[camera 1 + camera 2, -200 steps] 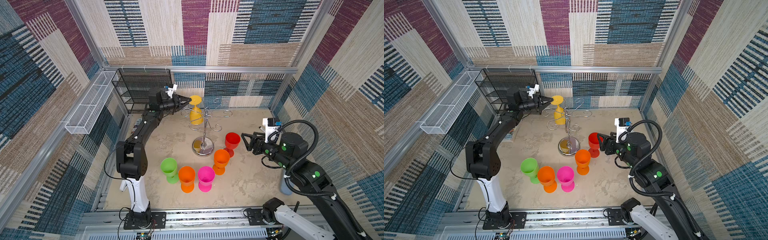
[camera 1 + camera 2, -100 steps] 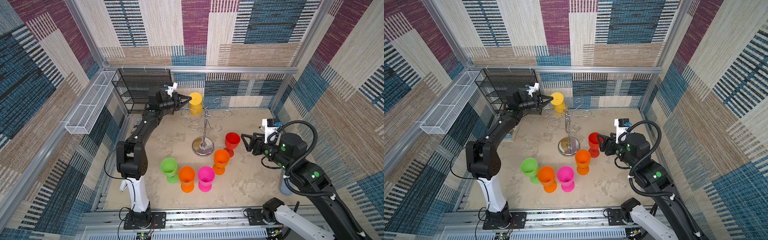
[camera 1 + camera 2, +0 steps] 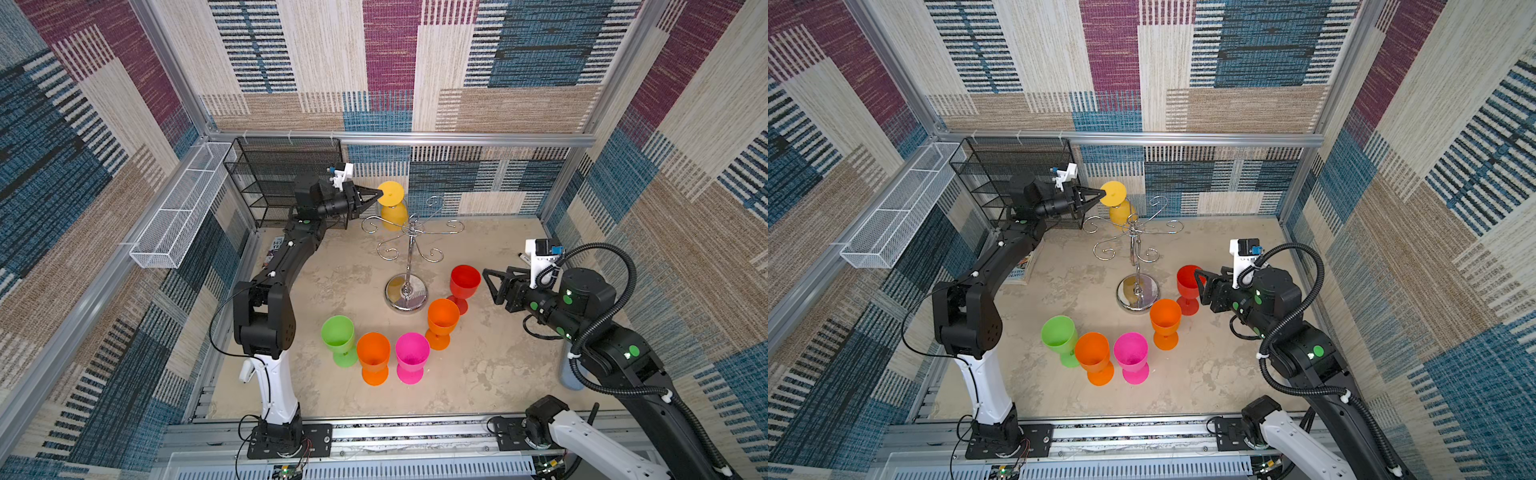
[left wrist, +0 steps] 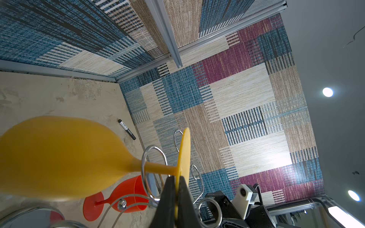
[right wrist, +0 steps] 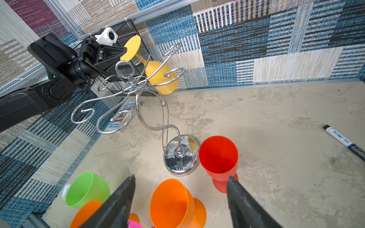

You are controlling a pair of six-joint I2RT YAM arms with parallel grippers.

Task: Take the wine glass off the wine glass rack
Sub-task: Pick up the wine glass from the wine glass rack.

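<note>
- Top views: show the left gripper [image 3: 376, 193] pinched shut on the edge of the foot disc of the yellow wine glass [image 3: 392, 212]. Place that glass bowl-down on a rear arm of the wine glass rack [image 3: 409, 257], near the back wall. Show the right gripper [image 3: 490, 286] spread wide and empty, just beside the red glass [image 3: 464, 282] standing on the table.
- Left wrist view: confirms both fingers [image 4: 167, 201] closed flat on the disc rim, with the stem threaded through a curled arm of the rack [image 4: 153, 167].
  - Advise drawing the glass outward along that arm toward its open end, slowly and without twisting.
  - Advise against lifting straight up: judged likely to snag the stem and tip the stand.
  - Cannot locate the curl's open end here. Bowl blurred and partly cut off.
- Right wrist view: shows parted fingers [image 5: 118, 203] above the nearer orange glass [image 5: 171, 201], holding nothing.
  - Shows the yellow glass tilted in its curl.
  - Cannot judge the depth of the left grip from here.
  - Suggest steadying the chrome base with the free gripper if the stand rocks.
</note>
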